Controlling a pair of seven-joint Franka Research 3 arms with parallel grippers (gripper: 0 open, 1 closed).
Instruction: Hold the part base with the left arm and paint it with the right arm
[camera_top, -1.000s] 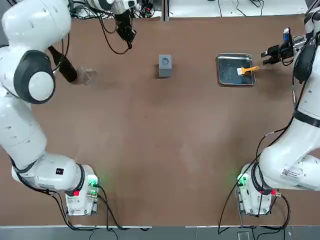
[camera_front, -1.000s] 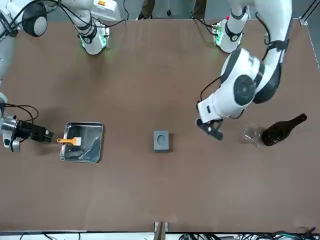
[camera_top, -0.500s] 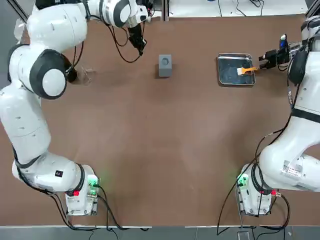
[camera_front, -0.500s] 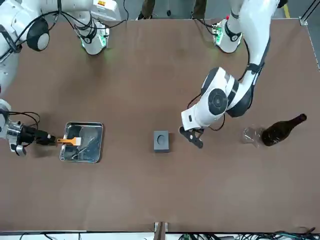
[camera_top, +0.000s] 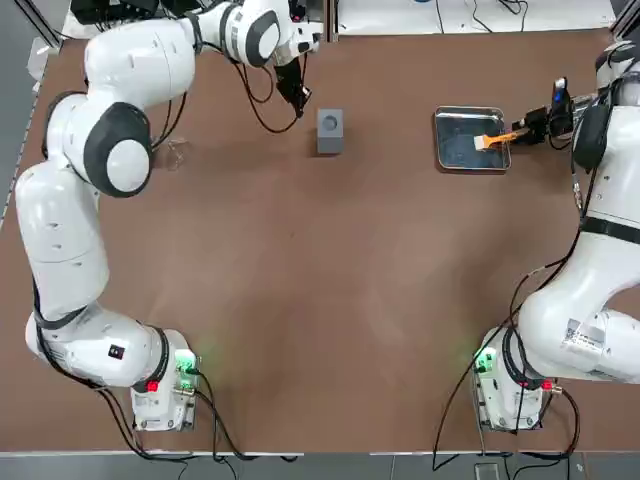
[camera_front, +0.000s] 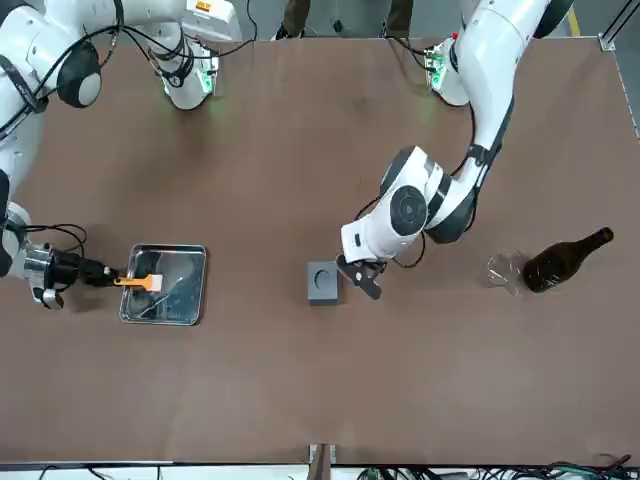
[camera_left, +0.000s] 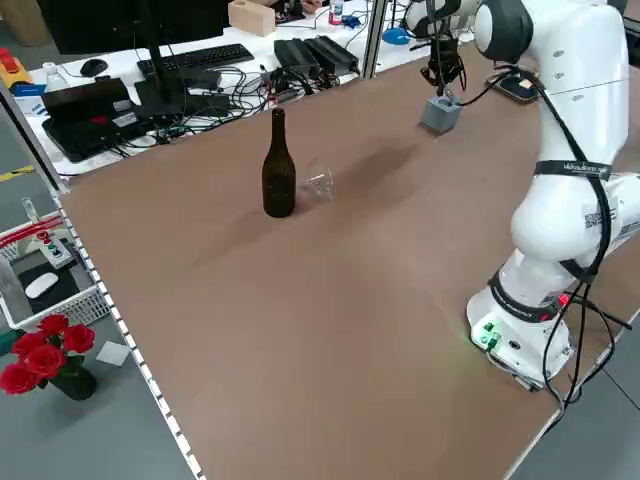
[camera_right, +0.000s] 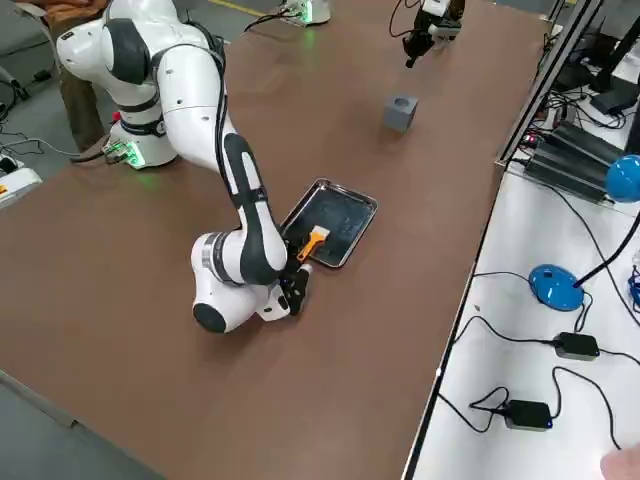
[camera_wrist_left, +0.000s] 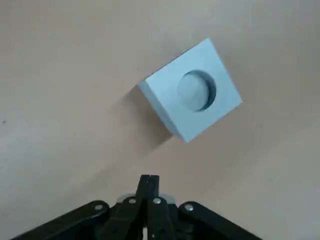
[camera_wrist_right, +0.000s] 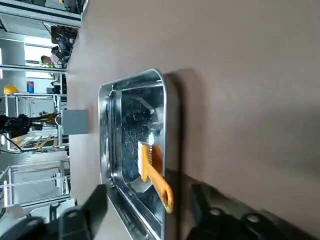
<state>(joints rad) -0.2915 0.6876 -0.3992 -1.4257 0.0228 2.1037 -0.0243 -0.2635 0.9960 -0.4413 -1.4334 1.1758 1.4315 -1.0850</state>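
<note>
The part base (camera_top: 330, 131) is a small grey cube with a round hole in its top, standing on the table near the far edge. It also shows in the front view (camera_front: 322, 282) and the left wrist view (camera_wrist_left: 192, 95). My left gripper (camera_top: 303, 100) is shut and empty, just to the left of the block and apart from it (camera_front: 368, 288). An orange-handled brush (camera_top: 497, 138) lies over the rim of the metal tray (camera_top: 470, 110). My right gripper (camera_top: 527, 128) is open, with one finger on either side of the brush handle (camera_wrist_right: 159, 182) without touching it.
A dark bottle (camera_front: 565, 258) and a clear glass (camera_front: 503, 270) stand at the table's far left. Desks with cables, a keyboard and power bricks run along the table's far side (camera_right: 560, 150).
The left arm has swung right along the far edge until its shut gripper is beside the part base. The right gripper has come down to the brush handle, and its jaws have narrowed a little.
</note>
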